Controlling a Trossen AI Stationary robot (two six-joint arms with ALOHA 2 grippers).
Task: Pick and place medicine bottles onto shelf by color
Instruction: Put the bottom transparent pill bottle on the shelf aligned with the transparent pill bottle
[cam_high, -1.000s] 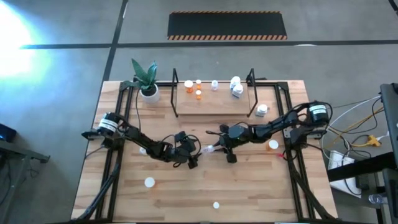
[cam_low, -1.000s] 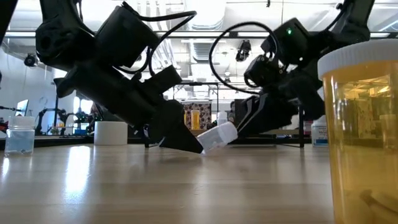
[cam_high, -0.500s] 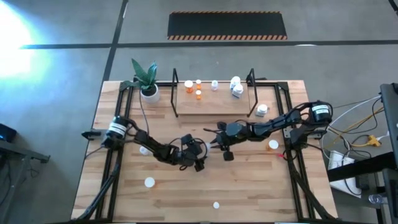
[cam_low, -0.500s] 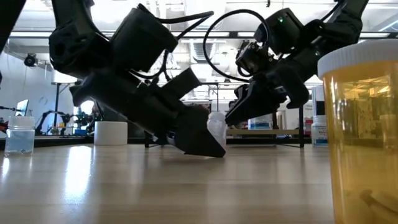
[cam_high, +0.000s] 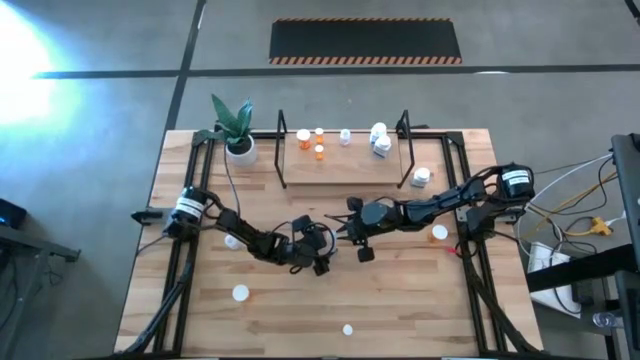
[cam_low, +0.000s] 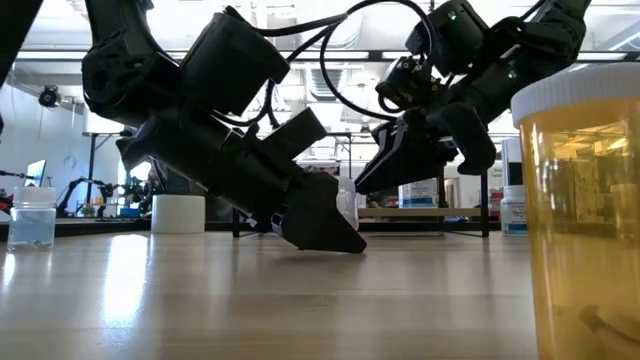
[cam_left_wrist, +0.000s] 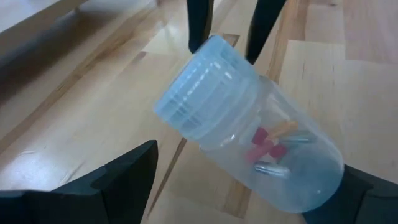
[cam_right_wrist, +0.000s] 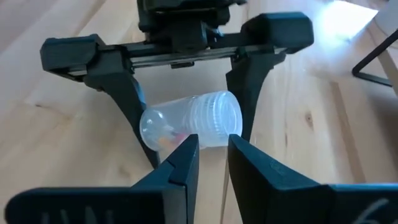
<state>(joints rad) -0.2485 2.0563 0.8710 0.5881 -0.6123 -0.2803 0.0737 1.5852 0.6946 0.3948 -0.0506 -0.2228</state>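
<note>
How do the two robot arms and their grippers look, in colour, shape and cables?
Both arms are dark, jointed links, each with a white band near its base. The left gripper has a wide black crossbar with two angular fingers. The right gripper has tapered black fingers. Black cables loop above the wrists in the low view, and one wrist shows a small green light.

My rig: two matte-black jointed arms, each with white band near shoulder. Looped black cables on right arm. I noted green indicator light there. Fingers black, wedge-shaped.
</note>
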